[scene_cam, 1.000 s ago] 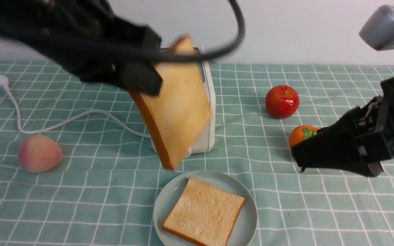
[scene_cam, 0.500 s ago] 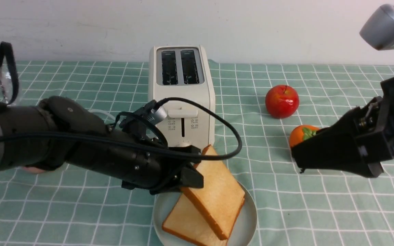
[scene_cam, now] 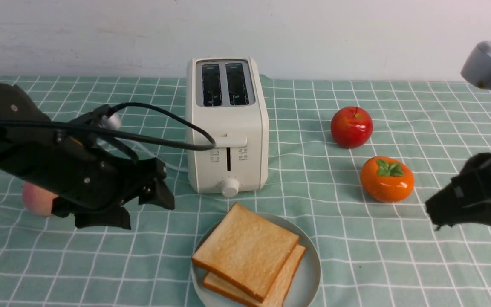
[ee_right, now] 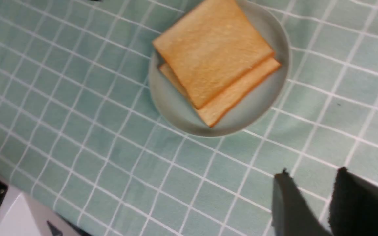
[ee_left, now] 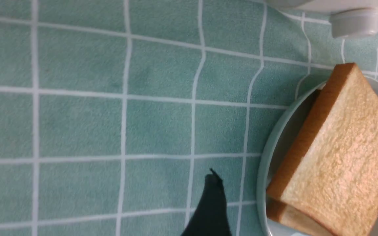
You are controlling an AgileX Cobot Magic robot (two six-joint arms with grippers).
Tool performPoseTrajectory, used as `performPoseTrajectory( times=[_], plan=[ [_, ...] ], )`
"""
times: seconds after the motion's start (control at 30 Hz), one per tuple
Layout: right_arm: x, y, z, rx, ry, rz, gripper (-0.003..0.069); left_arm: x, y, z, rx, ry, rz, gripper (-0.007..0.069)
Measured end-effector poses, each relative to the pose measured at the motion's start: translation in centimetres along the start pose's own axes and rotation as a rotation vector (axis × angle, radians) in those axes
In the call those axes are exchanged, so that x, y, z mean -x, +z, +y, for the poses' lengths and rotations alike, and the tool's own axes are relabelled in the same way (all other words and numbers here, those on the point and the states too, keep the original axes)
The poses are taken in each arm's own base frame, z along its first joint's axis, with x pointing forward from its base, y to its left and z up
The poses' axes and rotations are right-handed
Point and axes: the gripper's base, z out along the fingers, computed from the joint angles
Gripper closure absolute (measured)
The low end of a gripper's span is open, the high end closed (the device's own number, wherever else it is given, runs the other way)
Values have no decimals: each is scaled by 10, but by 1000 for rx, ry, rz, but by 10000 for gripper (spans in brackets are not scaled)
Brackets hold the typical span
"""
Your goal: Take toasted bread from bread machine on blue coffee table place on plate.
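Note:
Two slices of toasted bread lie stacked on the plate (scene_cam: 310, 273) at the front middle, the top slice (scene_cam: 245, 249) skewed over the lower one (scene_cam: 290, 277). The bread machine (scene_cam: 227, 128) stands behind the plate with both slots empty. My left gripper (scene_cam: 145, 212) is open and empty, low over the blue coffee table (scene_cam: 100, 264), left of the plate. The left wrist view shows its open fingers (ee_left: 213, 203) beside the plate rim (ee_left: 263, 164) and the toast (ee_left: 340, 147). My right gripper (scene_cam: 437, 213) hangs at the far right, empty, with a narrow gap between its fingertips (ee_right: 285, 190).
A red apple (scene_cam: 351, 127) and an orange persimmon (scene_cam: 387, 179) sit right of the toaster. A peach (scene_cam: 36, 199) is partly hidden behind my left arm. The white cord (scene_cam: 173, 166) runs left from the toaster. The right wrist view shows the plate (ee_right: 176, 108) with both slices.
My left gripper brought the second slice down onto the first, let go and drew back to the left. My right arm pulled back to the right, uncovering the persimmon.

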Motion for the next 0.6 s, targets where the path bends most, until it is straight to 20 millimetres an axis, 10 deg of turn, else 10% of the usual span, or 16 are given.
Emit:
performPoseTrajectory(
  times=[0.07, 0.37, 0.6],
  plan=[
    [-15, -3, -7, -55, 33, -46, 666, -6, -21, -7, -34, 18, -5, 144],
    [-105, 24, -43, -141, -77, -448, 676, -76, -100, -14, -143, 157, -67, 612],
    [-156, 51, -65, -154, -99, -682, 673, -168, -112, 24, -178, 134, -65, 638]
  ],
)
